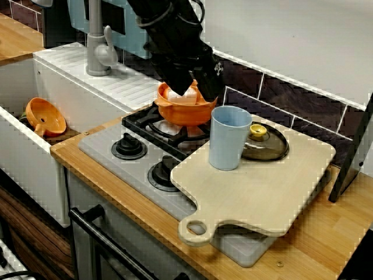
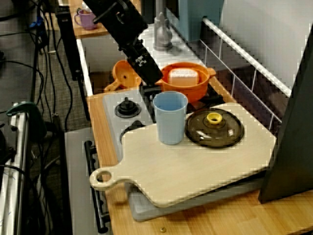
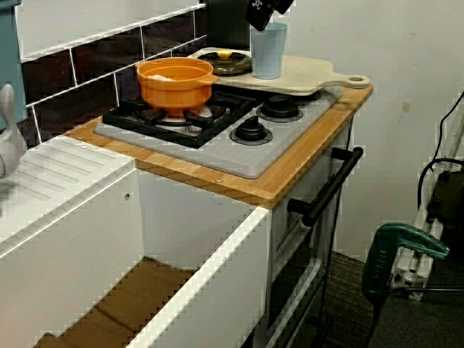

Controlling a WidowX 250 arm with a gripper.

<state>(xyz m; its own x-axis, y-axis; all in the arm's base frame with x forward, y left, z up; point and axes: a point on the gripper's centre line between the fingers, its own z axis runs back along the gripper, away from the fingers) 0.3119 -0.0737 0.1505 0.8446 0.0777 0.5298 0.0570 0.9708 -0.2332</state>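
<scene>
Gripper [image 1: 196, 92] is seen low over the orange pot [image 1: 186, 112], at its rim; its fingers are spread, not pinching the rim. The pot is set on the far burner of the stove [image 1: 99, 150], with a pale block [image 1: 182, 97] inside it. Just right of it, a blue cup [image 1: 229, 137] and a dark lid [image 1: 268, 146] are stood on a wooden board [image 1: 262, 186]. The pot is judged stiff, light and smooth, perhaps slippery; it would best be taken by the rim or a side handle.
</scene>
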